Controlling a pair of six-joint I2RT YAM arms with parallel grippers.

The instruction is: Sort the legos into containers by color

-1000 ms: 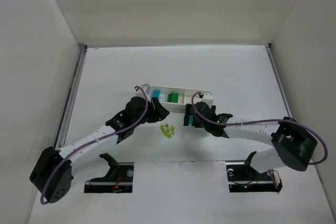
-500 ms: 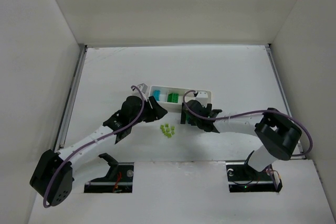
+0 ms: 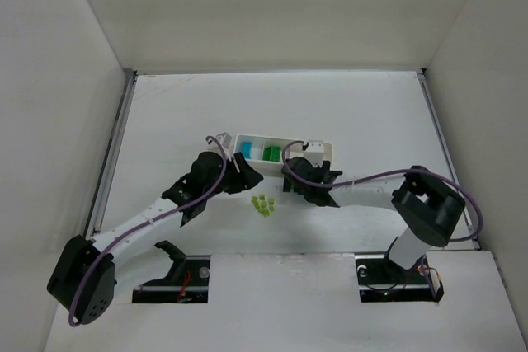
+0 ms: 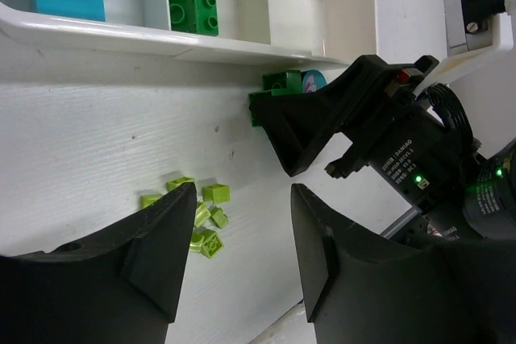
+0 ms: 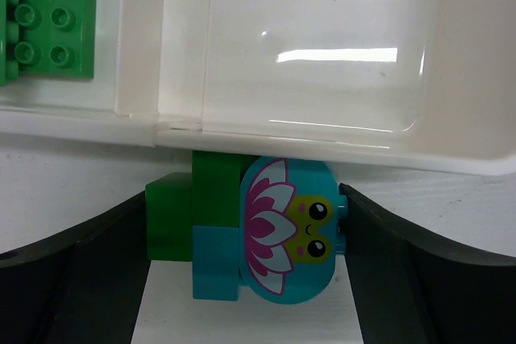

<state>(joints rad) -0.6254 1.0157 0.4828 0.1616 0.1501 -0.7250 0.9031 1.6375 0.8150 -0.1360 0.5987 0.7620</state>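
Observation:
The white tray holds cyan legos in its left compartment and dark green legos in the middle one; the right compartment is empty. Several yellow-green legos lie loose on the table in front. My right gripper is shut on a joined green and cyan lego cluster with a frog print, pressed against the tray's front wall. My left gripper is open and empty, raised near the yellow-green legos. The cluster also shows in the left wrist view.
The white table is boxed in by white walls at left, right and back. Both arms converge in front of the tray, with the right gripper's body close to my left gripper.
My right gripper has closed on the green and cyan cluster, and its elbow has swung left. The left arm has barely moved.

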